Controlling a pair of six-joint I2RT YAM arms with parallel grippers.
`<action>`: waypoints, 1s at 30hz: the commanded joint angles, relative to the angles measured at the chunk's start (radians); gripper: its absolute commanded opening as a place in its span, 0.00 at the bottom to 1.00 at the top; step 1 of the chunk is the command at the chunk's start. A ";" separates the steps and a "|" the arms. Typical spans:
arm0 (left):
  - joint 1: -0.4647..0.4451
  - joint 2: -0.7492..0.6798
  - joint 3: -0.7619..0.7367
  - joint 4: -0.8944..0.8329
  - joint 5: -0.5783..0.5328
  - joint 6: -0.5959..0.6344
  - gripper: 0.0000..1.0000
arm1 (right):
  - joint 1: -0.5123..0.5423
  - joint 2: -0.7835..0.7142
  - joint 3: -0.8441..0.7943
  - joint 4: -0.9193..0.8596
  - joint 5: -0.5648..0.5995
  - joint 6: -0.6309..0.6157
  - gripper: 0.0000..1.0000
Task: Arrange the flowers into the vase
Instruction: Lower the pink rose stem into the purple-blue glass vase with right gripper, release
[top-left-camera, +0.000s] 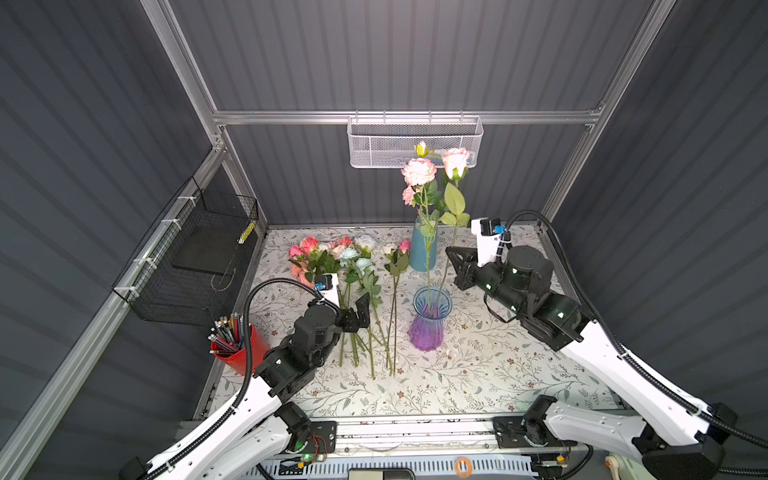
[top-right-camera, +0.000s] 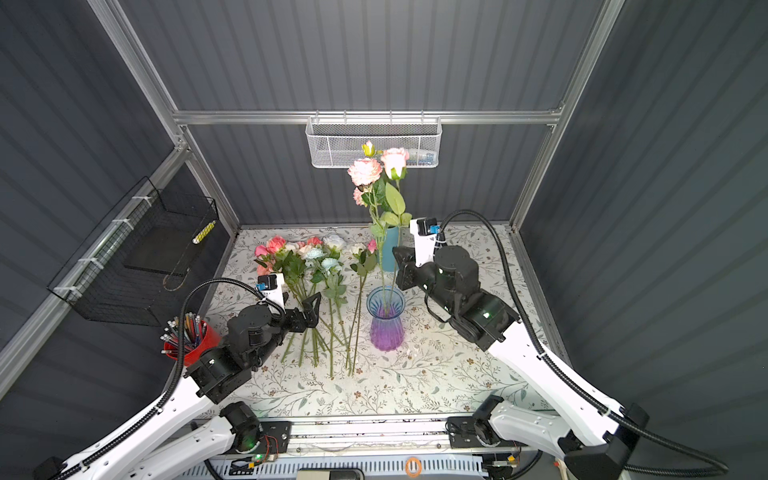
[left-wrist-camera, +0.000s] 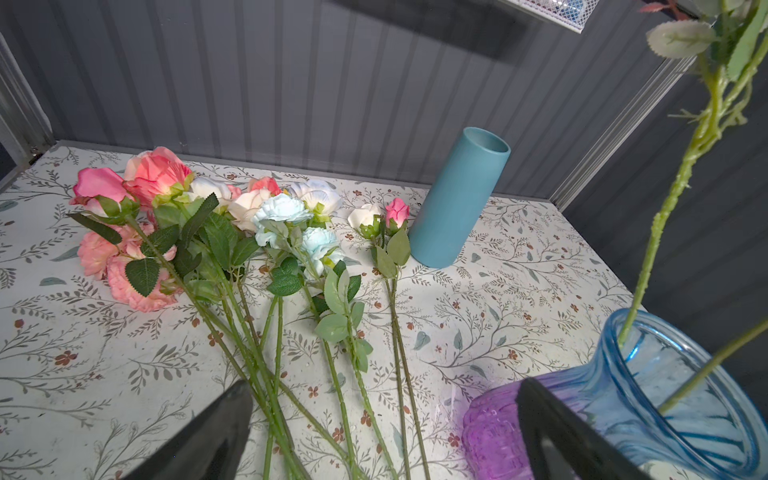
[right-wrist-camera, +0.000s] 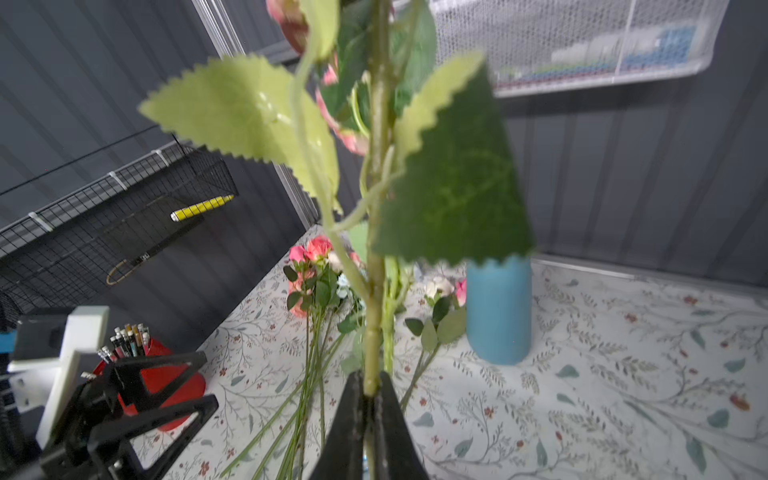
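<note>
While my right tool (right-wrist-camera: 371, 380) is clamped tight on a green stem (right-wrist-camera: 376, 299) standing in the glass vase (top-left-camera: 430, 324), I count two stems in there. My left tool (left-wrist-camera: 382, 386) hangs with its jaws wide apart over the loose flowers (top-left-camera: 332, 257), which lie on the desk (top-left-camera: 498, 365) at ten o'clock from the vase.

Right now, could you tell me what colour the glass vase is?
The glass vase is blue at the rim, purple at the base; clearest in a top view.
</note>
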 joint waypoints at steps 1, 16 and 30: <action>-0.003 0.004 -0.011 0.024 -0.011 -0.015 0.99 | 0.010 -0.047 -0.053 0.095 0.015 0.063 0.17; -0.004 0.101 0.012 0.067 0.015 -0.027 0.99 | 0.012 -0.118 -0.072 -0.007 0.008 0.055 0.30; 0.148 0.632 0.281 -0.189 0.193 -0.149 0.71 | 0.005 -0.342 -0.218 -0.115 0.171 0.039 0.49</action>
